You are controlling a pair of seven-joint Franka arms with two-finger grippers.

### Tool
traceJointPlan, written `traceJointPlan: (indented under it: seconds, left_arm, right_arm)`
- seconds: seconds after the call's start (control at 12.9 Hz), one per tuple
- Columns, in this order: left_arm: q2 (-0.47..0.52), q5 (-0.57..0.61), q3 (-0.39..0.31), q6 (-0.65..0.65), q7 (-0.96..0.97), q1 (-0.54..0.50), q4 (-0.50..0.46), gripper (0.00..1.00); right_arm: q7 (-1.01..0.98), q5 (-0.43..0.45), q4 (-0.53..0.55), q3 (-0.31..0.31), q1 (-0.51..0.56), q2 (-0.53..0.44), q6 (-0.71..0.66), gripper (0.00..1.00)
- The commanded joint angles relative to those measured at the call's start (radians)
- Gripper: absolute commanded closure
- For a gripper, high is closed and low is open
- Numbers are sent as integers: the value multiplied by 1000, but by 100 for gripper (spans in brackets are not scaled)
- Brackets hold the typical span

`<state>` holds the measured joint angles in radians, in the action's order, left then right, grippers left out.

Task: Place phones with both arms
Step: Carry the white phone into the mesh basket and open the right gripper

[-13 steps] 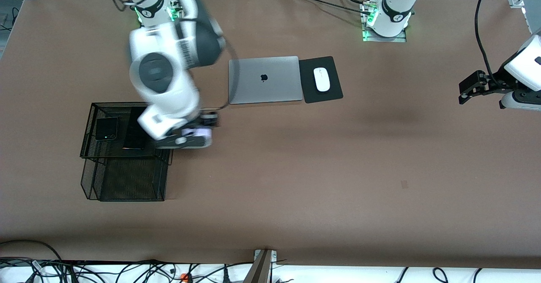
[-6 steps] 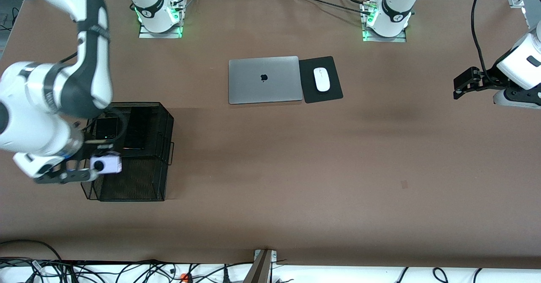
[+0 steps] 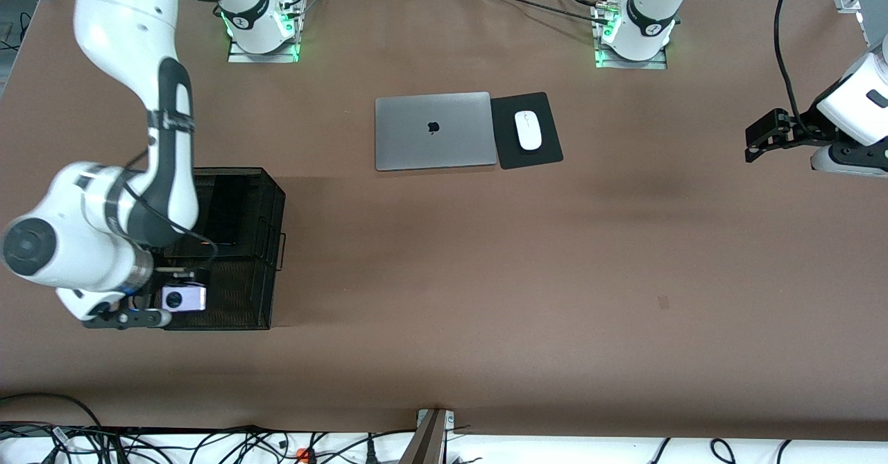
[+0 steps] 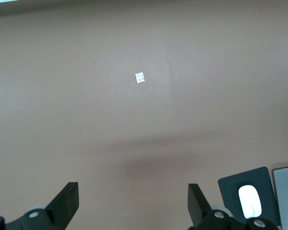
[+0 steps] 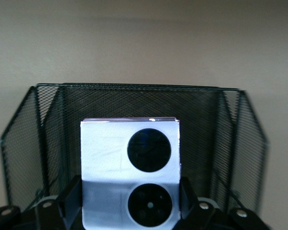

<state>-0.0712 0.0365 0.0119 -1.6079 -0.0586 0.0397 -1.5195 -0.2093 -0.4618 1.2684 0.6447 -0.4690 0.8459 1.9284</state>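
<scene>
**Lilac phone over the mesh basket**

On the broad brown counter we see, toward the right arm's end, a black wire-mesh basket with two levels. The closed grey laptop lies well apart from it, beside a black mouse pad carrying a white mouse.

Our right pincer hangs over the basket's part nearest the front camera, pinching the small lilac-white flip phone with two black circles by its two side edges. Of the other two phones, one is hidden by the right arm and the larger black one shows in the basket's back part.

The left pincer waits spread and empty over bare counter at the left arm's end.

We judge the phone stiff, light and smooth-skinned, so likely slippery; the side-edge hold, clear of the glassy circles, seems the safest grip.
</scene>
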Motion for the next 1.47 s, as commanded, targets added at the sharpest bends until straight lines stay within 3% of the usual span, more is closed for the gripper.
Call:
traceJointPlan:
  seconds: [0.0,0.08,0.16,0.31,0.39,0.62,0.85,1.4]
  left_arm:
    - [-10,-17,0,22,6,8,39,0]
    - [-10,-18,0,22,5,8,39,0]
    - [-10,-20,0,22,3,8,39,0]
    - [-10,-18,0,20,-4,11,41,0]
    - [-13,-18,0,20,-7,11,41,0]
    - [-15,-20,0,20,-12,9,41,0]
    - [-16,-21,0,20,-10,9,42,0]
    - [-16,-23,0,20,-9,6,42,0]
  right_arm:
    - [7,-38,-15,-7,12,39,14,100]
    - [11,-58,-14,-7,10,50,15,100]
    - [11,-76,-14,-7,10,65,15,83]
    - [11,-107,-14,-7,12,73,32,4]
    - [11,-109,-14,-7,12,73,32,0]
    - [7,-107,-20,-2,12,62,28,0]
    - [-7,-84,-14,12,-3,-10,6,0]
    - [-30,46,-11,61,-10,-204,-288,0]
